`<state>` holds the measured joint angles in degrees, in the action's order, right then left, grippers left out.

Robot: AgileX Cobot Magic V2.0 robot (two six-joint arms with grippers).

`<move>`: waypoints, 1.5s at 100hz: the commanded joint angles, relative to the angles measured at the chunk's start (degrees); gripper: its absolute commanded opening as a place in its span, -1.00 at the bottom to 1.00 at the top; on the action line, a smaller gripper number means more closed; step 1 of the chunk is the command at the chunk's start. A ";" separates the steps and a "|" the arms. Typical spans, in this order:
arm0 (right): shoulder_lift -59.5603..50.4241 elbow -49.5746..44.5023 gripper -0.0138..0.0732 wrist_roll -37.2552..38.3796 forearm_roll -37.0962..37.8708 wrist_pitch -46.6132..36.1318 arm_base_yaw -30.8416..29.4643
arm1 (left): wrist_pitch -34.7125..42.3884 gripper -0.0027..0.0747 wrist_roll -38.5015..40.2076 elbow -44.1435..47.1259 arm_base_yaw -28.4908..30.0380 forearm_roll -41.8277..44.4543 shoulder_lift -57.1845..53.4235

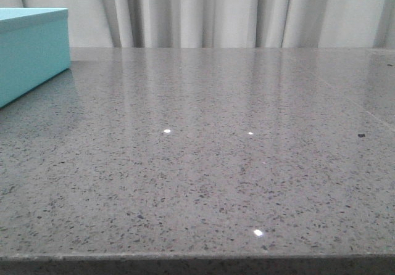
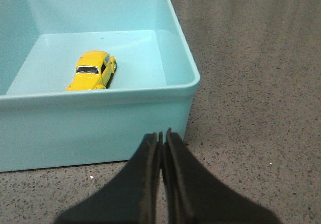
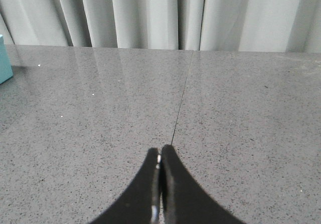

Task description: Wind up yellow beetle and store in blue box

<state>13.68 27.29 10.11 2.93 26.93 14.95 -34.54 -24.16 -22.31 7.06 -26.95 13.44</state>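
Observation:
The yellow beetle stands on its wheels on the floor of the open blue box, beyond the box's near wall in the left wrist view. No lid covers the box in that view. My left gripper is shut and empty, just outside the box's near wall, above the table. In the front view the blue box stands at the far left; the beetle and both grippers are out of view there. My right gripper is shut and empty over bare table, far from the box.
The grey speckled stone table fills the front view, its front edge along the bottom. A thin seam runs across the tabletop in the right wrist view. Pale curtains hang behind the table.

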 commanded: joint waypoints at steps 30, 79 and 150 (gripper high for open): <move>0.59 1.47 -0.84 -0.68 0.42 -4.79 -0.07 | 5.27 -0.98 -0.14 -0.71 -0.26 -0.56 0.54; 0.59 1.47 -0.84 -0.68 0.42 -4.73 -0.07 | 33.76 -0.98 15.82 13.29 -9.32 18.26 -6.98; 0.76 1.47 -0.84 -0.68 0.42 -4.41 -0.07 | 33.10 -0.98 19.38 23.55 -9.45 19.39 -15.57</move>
<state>13.65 27.29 10.11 2.93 26.93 14.95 -5.34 -5.50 0.00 -1.95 -7.45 -0.26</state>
